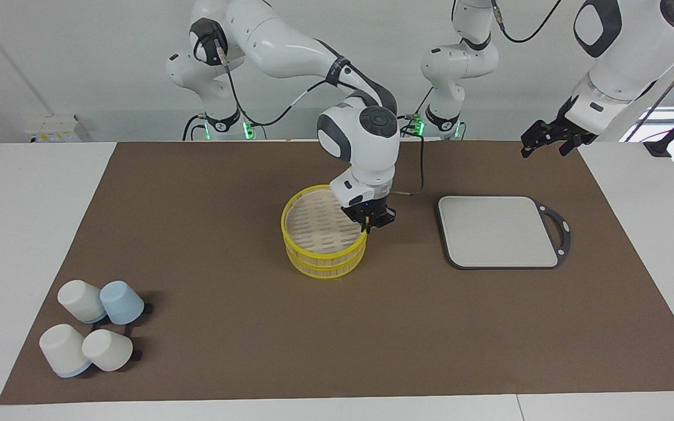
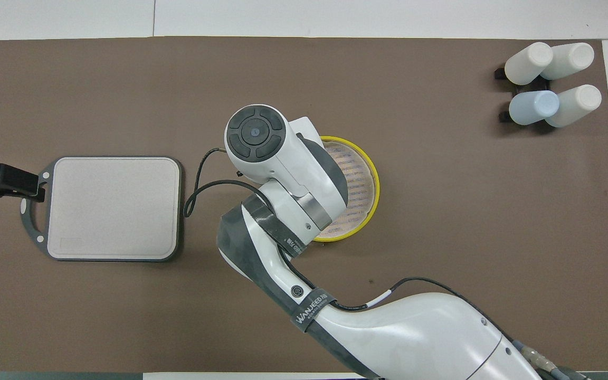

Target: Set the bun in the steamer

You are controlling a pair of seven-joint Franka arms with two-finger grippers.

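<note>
The yellow-rimmed steamer [image 1: 325, 260] stands at the middle of the brown mat, with its slatted lid [image 1: 316, 225] on top, a little tilted. It also shows in the overhead view [image 2: 371, 182], half covered by the right arm. My right gripper [image 1: 369, 223] is down at the lid's rim on the side toward the left arm's end. In the overhead view its own wrist hides it. No bun is in view. My left gripper [image 1: 544, 147] [image 2: 24, 182] is open and empty, raised and waiting over the handle end of the cutting board.
A grey cutting board [image 1: 498, 231] with a bare top lies beside the steamer toward the left arm's end [image 2: 114, 206]. Several upturned pale cups [image 1: 94, 333] sit on black stands at the mat's corner farthest from the robots, at the right arm's end [image 2: 547, 84].
</note>
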